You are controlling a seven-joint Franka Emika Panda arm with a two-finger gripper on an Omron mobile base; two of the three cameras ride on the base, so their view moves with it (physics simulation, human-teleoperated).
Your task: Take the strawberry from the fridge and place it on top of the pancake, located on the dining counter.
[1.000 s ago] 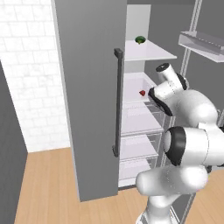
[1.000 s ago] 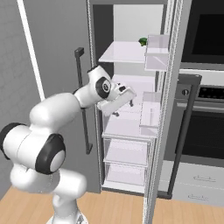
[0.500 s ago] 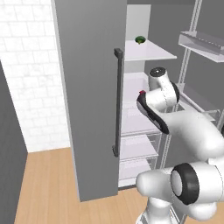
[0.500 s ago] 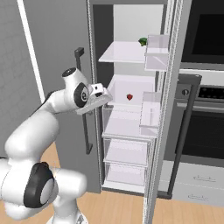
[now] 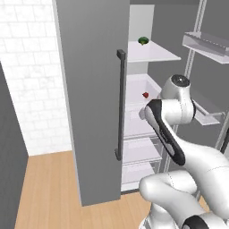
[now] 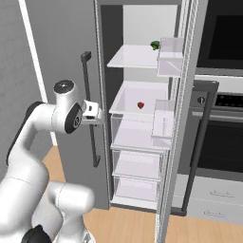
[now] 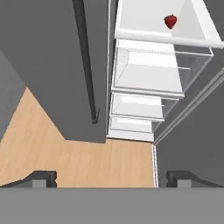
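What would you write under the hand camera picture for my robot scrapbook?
Open gripper looks down the open fridge at a strawberry on a white shelf above clear drawers.

You see the fridge (image 5: 94, 89), a tall matte grey unit, standing with its right door swung open, white shelves and clear drawers showing inside. The strawberry (image 5: 145, 95), a tiny red berry, lies alone on the middle white shelf, toward its front, well below the top shelf and above the clear drawers
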